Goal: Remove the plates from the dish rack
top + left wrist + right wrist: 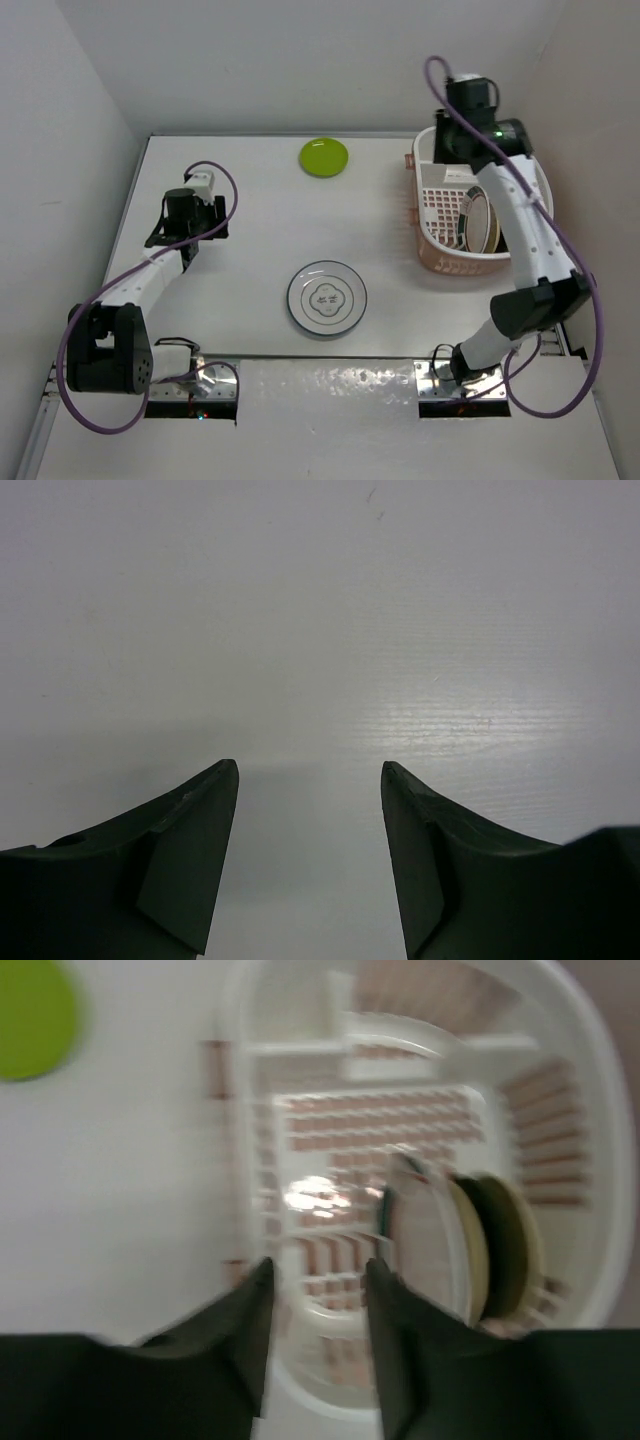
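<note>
At the far right, the dish rack (432, 190) holds three plates on edge (a white plate (430, 1245), a tan-brown plate (510, 1250) and a dark plate with a tan edge beside it). The right gripper (318, 1270) hovers above it, jaws apart, empty. The lime-green plate (324, 157) and dark-rimmed plate (327, 298) lie flat on the table (250, 230); the left gripper (309, 770), at left, gapes empty.

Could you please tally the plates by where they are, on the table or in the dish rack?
On the table: 2, the lime-green plate and the dark-rimmed white plate.
In the dish rack: 3, the cream-white plate, the tan-brown plate and the dark plate with a tan edge.
Total: 5 plates.
</note>
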Controlling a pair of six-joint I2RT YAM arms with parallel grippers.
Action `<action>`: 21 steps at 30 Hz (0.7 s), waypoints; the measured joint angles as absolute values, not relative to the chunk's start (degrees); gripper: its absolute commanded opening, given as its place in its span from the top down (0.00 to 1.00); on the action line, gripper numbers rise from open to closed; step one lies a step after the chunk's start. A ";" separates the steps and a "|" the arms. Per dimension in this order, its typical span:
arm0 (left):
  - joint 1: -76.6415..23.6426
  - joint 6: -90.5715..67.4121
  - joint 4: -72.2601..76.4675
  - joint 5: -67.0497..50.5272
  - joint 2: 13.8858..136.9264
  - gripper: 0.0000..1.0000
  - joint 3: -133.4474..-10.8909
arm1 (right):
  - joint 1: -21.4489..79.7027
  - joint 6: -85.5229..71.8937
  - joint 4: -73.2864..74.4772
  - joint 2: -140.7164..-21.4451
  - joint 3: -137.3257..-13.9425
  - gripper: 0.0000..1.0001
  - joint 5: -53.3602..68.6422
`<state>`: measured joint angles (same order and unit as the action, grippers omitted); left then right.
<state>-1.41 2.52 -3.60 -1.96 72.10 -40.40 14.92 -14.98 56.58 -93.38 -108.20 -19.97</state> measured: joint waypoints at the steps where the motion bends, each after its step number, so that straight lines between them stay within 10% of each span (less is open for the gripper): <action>1: -1.41 2.50 -3.57 -1.85 71.92 0.43 -40.38 | 12.32 -15.97 58.06 -92.29 -107.77 0.43 -23.42; 21: -1.41 2.52 -1.52 -1.48 71.33 0.43 -38.98 | 3.46 -14.57 58.35 -90.50 -83.20 0.75 -35.86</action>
